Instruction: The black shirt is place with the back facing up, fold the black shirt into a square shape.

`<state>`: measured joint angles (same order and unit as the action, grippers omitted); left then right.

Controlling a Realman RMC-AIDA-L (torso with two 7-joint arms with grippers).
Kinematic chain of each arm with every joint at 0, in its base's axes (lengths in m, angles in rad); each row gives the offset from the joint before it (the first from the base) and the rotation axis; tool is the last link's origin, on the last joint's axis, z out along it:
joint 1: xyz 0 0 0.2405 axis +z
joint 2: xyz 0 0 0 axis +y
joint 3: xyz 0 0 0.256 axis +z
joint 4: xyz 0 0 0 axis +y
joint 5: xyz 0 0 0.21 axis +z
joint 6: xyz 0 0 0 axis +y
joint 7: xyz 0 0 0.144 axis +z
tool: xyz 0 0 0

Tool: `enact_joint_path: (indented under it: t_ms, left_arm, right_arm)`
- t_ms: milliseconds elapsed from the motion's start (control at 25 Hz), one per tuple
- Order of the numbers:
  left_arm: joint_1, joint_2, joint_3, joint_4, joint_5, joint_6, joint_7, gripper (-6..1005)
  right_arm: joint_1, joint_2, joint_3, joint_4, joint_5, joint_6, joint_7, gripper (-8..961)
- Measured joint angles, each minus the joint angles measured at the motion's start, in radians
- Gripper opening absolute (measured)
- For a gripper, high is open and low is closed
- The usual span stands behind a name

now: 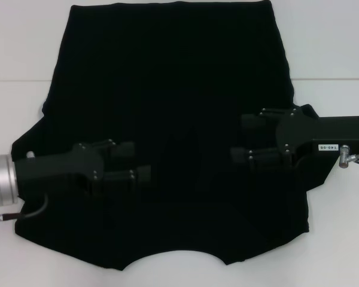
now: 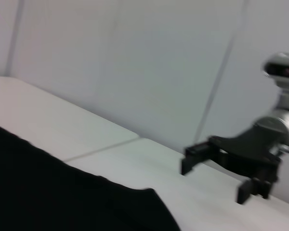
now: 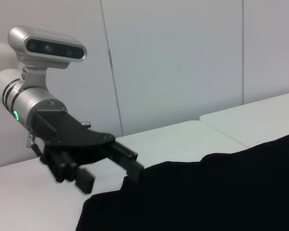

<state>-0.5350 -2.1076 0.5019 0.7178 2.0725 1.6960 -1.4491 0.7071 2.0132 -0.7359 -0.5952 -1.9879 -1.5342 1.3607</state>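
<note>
**Grippers poised over a spread black shirt**

Fabric of the large plain black short-sleeved shirt (image 1: pixel 173 107) is lying flat across the white table (image 1: pixel 335 48), filling most of my head view. Its straight hem is sitting at the far edge, and the curved neckline is facing me at the near edge. No lettering is showing on the upward side. One sleeve is spreading out toward my left arm, and the other is bunching under my right arm.

My left gripper (image 1: pixel 137 162), black and hard-shelled on a silver arm, is reaching in from the left over the lower left part of the shirt. Its two fingers are pointing toward the middle, with a wide gap showing between them. Whether they are touching the cloth I cannot tell.

My right gripper (image 1: pixel 242 139), black with a small white label on its body, is reaching in from the right over the lower right part of the shirt. Its fingers are standing wider apart, pointing toward the left gripper, and gripping nothing.

Both grippers are sitting well apart from each other, with bare black cloth between them. From the left wrist camera, the right gripper is appearing spread above the white surface, beyond the shirt's edge.
</note>
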Motion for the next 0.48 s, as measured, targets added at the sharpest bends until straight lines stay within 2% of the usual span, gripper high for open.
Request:
enact_joint_path:
  t_ms: [120, 160, 320, 480]
  left_arm:
    - [0.000, 0.004, -0.039, -0.001, 0.000, -0.044, -0.060, 811]
    - [-0.002, 0.008, -0.049, 0.001, 0.000, -0.096, -0.127, 811]
    - [0.003, 0.012, -0.055, 0.013, 0.005, -0.148, -0.167, 811]
    - [0.014, 0.016, -0.102, 0.055, 0.082, -0.215, -0.238, 811]
  right_arm:
    - [0.003, 0.003, 0.001, 0.000, 0.006, 0.002, 0.000, 899]
    - [0.005, 0.005, 0.000, 0.000, 0.008, 0.003, 0.000, 899]
    - [0.015, 0.012, -0.010, 0.000, 0.009, 0.005, 0.002, 899]
    - [0.023, 0.024, -0.011, 0.000, 0.009, 0.012, 0.007, 899]
